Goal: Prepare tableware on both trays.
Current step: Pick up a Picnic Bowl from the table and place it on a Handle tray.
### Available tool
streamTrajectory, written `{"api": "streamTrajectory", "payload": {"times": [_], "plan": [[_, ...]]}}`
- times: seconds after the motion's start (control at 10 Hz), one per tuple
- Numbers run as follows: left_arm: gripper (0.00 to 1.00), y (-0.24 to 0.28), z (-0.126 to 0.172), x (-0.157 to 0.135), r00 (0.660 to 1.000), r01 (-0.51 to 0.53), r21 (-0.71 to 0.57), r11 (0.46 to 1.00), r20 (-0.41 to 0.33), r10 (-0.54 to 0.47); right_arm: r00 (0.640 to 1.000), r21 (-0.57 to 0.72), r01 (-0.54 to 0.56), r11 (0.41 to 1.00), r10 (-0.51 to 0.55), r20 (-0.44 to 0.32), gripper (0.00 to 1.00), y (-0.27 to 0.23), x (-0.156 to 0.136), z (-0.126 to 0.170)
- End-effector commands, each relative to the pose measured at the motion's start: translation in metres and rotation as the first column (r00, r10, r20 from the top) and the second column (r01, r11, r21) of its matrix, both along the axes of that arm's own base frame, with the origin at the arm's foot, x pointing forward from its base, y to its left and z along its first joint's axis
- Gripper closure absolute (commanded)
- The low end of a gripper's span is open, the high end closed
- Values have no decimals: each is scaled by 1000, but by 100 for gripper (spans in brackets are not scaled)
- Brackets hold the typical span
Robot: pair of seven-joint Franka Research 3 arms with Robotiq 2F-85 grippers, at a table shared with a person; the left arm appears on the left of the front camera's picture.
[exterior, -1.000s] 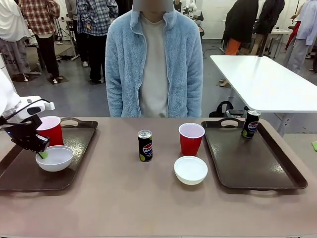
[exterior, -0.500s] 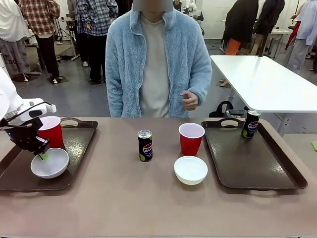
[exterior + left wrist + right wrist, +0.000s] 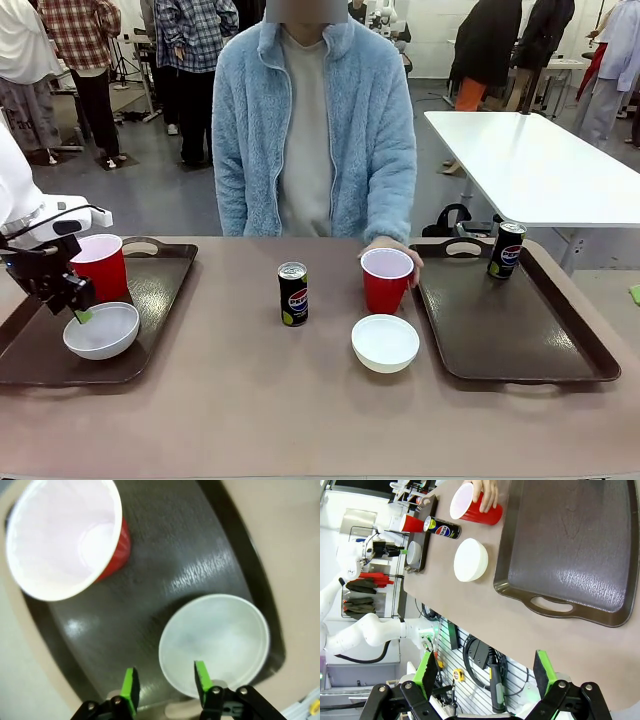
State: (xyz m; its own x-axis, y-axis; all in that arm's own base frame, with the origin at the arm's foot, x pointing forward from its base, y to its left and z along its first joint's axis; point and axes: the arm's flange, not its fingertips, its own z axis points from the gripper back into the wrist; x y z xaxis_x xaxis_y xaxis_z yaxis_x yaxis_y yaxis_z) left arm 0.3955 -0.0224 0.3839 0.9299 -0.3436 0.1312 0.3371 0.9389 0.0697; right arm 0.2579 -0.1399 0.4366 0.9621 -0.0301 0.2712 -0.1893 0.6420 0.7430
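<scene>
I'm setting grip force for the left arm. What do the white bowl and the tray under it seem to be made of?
The bowl looks like thin matte white plastic, possibly foam: dull, no glaze shine. The tray looks like hard dark brown plastic, finely textured, with soft glare streaks.

I saw the nine-o'clock tray (image 3: 165,555) as dark plastic with a fine brushed grain that caught glossy glints. The three-o'clock tray (image 3: 570,540) shone the same way. The bowl (image 3: 215,640) looked smooth, satin white. The red cup (image 3: 120,545) was shiny plastic outside. The worktop (image 3: 250,400) read matt and even. The centre can (image 3: 293,294) gleamed like lacquered metal. The person's jacket (image 3: 250,130) was fluffy fleece.
</scene>
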Motion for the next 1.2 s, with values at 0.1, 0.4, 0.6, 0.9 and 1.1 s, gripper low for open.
{"api": "streamTrajectory", "payload": {"times": [0.1, 0.4, 0.6, 0.9, 1.1], "plan": [[0, -3, 41, -24, 1000, -23, 52, 998, -9, 23, 1000, 26, -8, 1000, 7, 22, 0, -1, 2, 0], [0, 0, 78, -15, 987, -156, 27, 987, -23, 157, 1000, 26, -8, 1000, 7, 22, 0, -1, 2, 0], [0, 4, 82, -9, 964, -258, 61, 964, -52, 262, 1000, 26, -8, 1000, 7, 22, 0, -1, 2, 0], [0, 2, 80, -18, 989, -144, 14, 989, -20, 144, 1000, 26, -8, 1000, 7, 22, 0, -1, 2, 0], [0, 2, 80, -18, 989, -144, 14, 989, -20, 144, 1000, 26, -8, 1000, 7, 22, 0, -1, 2, 0]]}}
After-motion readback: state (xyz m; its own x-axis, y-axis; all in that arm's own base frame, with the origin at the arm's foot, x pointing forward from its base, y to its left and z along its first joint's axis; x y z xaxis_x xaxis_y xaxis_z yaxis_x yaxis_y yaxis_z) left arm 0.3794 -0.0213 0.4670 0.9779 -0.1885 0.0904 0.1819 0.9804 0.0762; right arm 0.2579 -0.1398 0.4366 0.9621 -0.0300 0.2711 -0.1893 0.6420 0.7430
